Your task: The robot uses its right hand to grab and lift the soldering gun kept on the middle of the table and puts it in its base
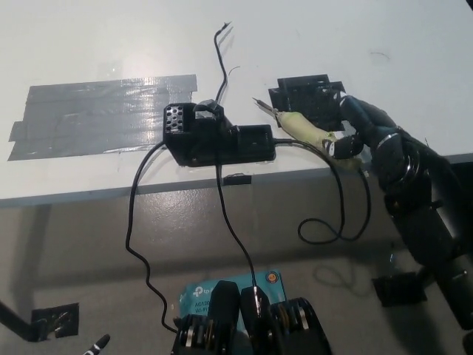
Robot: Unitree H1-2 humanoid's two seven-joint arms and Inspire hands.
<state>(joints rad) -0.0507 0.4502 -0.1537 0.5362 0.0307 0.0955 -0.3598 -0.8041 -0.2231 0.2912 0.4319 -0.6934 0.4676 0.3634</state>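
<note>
One soldering gun (307, 130) lies on the table (310, 44), its rear close to the right hand (362, 129)

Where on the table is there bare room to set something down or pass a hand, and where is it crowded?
Bare: the table beyond the tape patch, and the far right past the black holder. Crowded: the near edge, where the station, its cords, the soldering gun and the right hand bunch together.

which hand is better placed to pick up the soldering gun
Right. The black right hand is already at the rear end of the soldering gun near the table's front edge, fingers spread open. The white left hand isn't in view.
</note>
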